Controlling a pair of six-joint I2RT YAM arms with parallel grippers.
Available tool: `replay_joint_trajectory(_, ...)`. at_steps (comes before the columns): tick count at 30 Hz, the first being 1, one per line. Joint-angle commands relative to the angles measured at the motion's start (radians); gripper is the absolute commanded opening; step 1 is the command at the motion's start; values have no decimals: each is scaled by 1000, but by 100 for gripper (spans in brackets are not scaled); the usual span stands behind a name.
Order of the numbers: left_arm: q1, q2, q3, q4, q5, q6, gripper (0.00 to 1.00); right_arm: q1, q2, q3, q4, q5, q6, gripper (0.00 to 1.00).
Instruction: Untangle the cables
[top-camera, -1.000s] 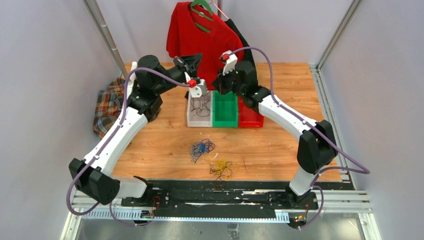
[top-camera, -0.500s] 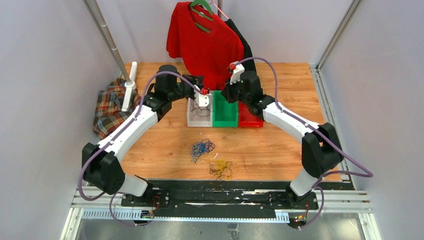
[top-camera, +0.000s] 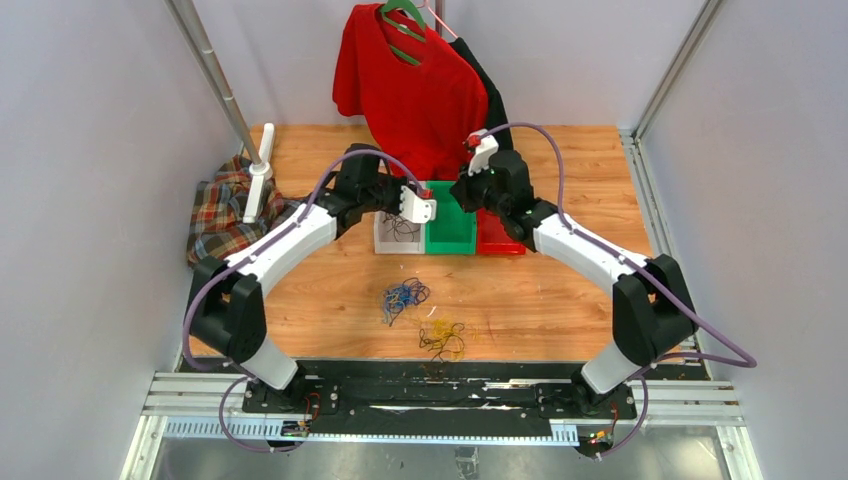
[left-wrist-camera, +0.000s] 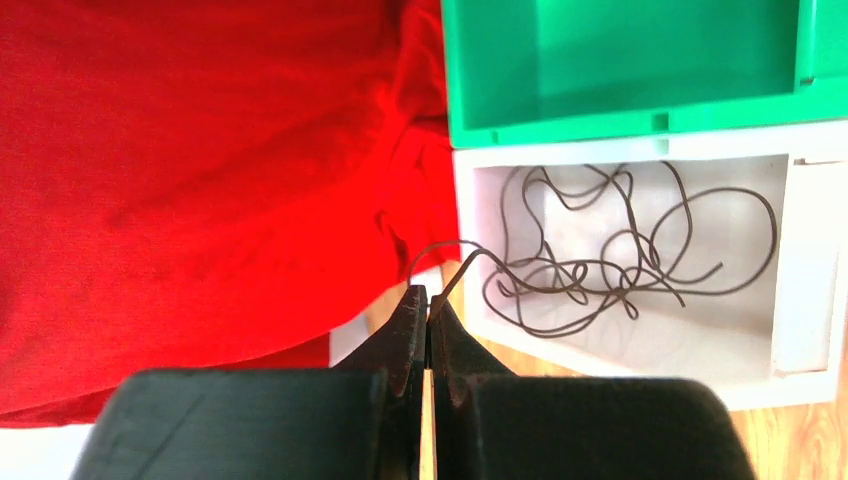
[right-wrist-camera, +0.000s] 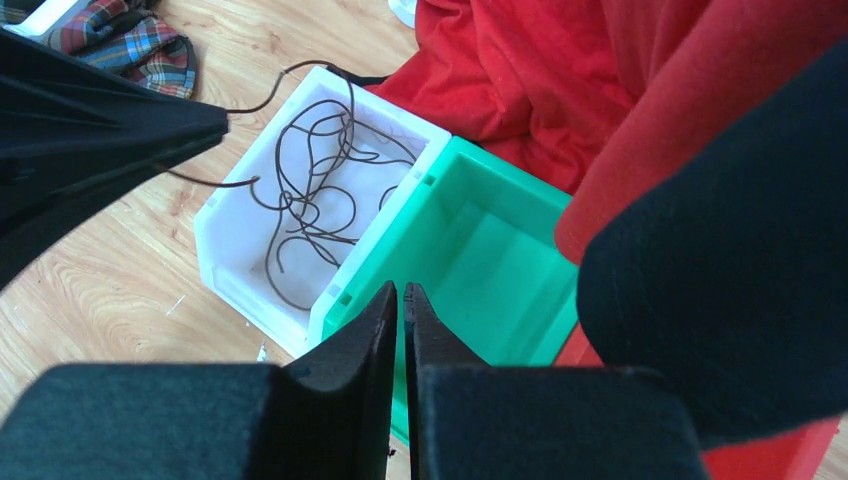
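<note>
Left gripper (left-wrist-camera: 428, 295): pinched partway along the black cable (left-wrist-camera: 580, 270), rest coiled in white bin (left-wrist-camera: 650, 340).
Blue tangle (top-camera: 403, 296), yellow-and-black tangle (top-camera: 443, 336): loose on table (top-camera: 320, 290).
Right gripper (right-wrist-camera: 401, 295): all but closed, empty, above green bin (right-wrist-camera: 500, 250).
Handling, as judged: light, limp, snag-prone; pinch free ends.

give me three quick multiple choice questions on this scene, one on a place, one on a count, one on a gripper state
1. The black cable lies mostly in:
A. the green bin
B. the white bin
C. the red bin

2. How many bins stand in the row?
A. two
B. four
C. three

3. The left gripper is:
A. shut on the black cable
B. wide open
C. shut, holding nothing

Answers:
1 B, the cable's loops fill the white bin.
2 C, the white, green and red bins stand side by side.
3 A, a middle part of the cable runs between its closed fingers.
</note>
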Motion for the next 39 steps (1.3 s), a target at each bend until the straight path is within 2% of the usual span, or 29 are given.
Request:
replay_joint_trajectory(1, -7, 59, 5, -4, -87, 2, 1, -16, -59, -38, 43, 26, -3, 7)
replay_joint_trajectory(9, -44, 186, 84, -34, -233, -97, 1, -35, -92, -76, 63, 35, 2, 8)
replay_joint_trajectory(14, -45, 258, 213, -234, -205, -181, 1, -69, -117, -94, 57, 30, 12, 11)
replay_joint_trajectory(15, -45, 273, 246, -277, -202, -193, 5, -79, -126, -99, 56, 28, 14, 12)
replay_joint_trajectory(18, -37, 304, 343, -397, -179, -217, 26, -100, -154, -109, 42, 24, 23, 15)
replay_joint_trajectory(22, 1, 354, 522, -599, -75, -284, 48, -103, -188, -113, 15, 43, 41, 18)
replay_joint_trajectory(26, 40, 378, 623, -719, 35, -353, 57, -103, -211, -133, 27, 20, 81, 21)
replay_joint_trajectory(32, 48, 335, 522, -724, 82, -311, 61, -98, -188, -113, 11, -28, 88, 29)
replay_joint_trajectory(35, 48, 327, 491, -726, 105, -294, 73, -82, -179, -109, 6, -34, 82, 35)
replay_joint_trajectory(37, 49, 338, 491, -719, 98, -289, 74, -63, -172, -109, 6, -33, 84, 36)
replay_joint_trajectory(39, 50, 366, 502, -675, 83, -339, 67, -42, -167, -112, 7, -30, 87, 36)
